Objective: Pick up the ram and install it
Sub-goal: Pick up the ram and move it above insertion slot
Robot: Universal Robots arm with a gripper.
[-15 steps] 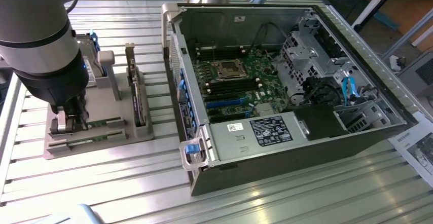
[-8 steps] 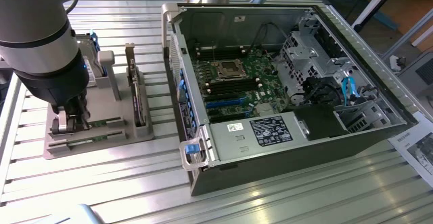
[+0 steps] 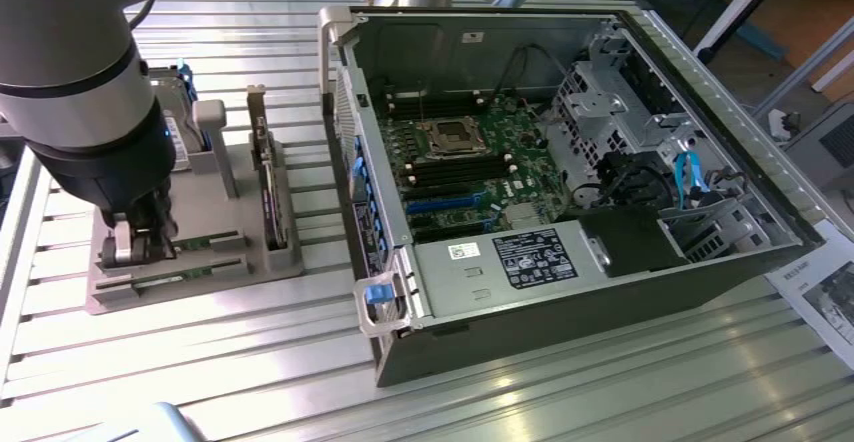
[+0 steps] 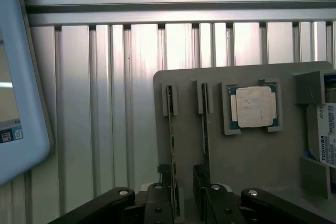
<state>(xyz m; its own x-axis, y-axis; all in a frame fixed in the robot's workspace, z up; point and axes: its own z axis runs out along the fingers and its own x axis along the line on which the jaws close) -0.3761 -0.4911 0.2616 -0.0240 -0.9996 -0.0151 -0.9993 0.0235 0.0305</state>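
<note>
On a slatted desk (image 3: 534,402), beside an open case (image 3: 561,337), a single arm (image 3: 80,112) is hanging over a grey tray (image 4: 252,156). Two sticks are standing on edge in the tray's slots, side by side and parallel: the ram (image 4: 171,129) and its twin (image 4: 205,129). The pincer (image 4: 186,205) is hovering spread at their near ends, pinching nothing, with a finger (image 4: 159,203) sitting close by each stick. Both sticks are running lengthwise straight away from the pincer, toward the tray's far edge. Which stick the pincer is lining up on cannot be told. The case is lying well apart, toward the exterior view's right.
</note>
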